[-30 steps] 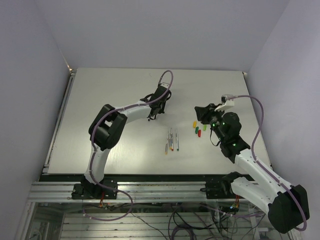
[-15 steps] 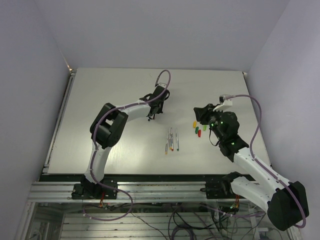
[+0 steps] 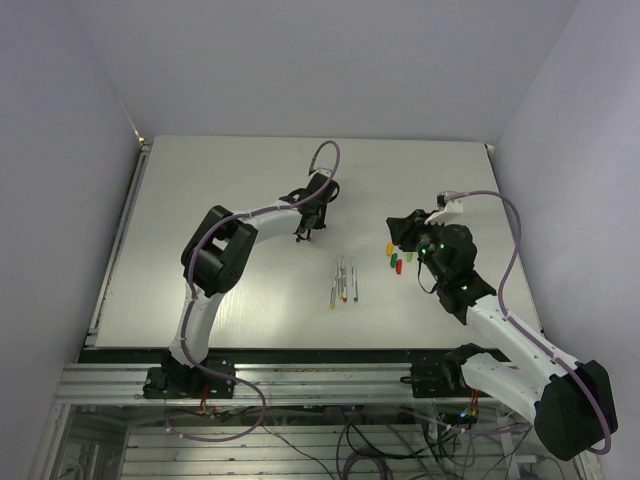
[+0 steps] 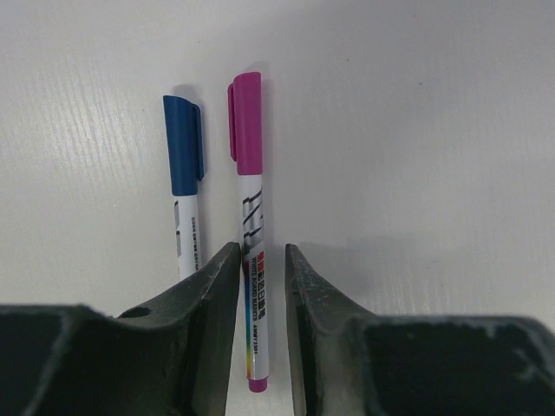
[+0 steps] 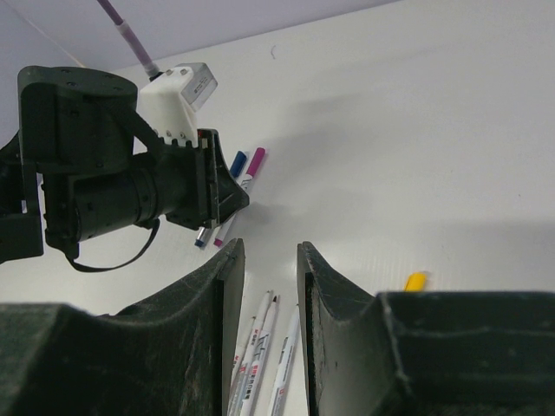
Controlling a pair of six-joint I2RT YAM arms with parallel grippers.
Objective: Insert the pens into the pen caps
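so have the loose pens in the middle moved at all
No. The loose pens lie where they lay before, just as far from the table's near edge and just left of the caps.

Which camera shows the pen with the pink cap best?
The left wrist view. There the pink-capped pen is close up, seen from end to end, lying beside a blue-capped pen. The right wrist view shows that pen small and far off. In the top view I cannot make it out.
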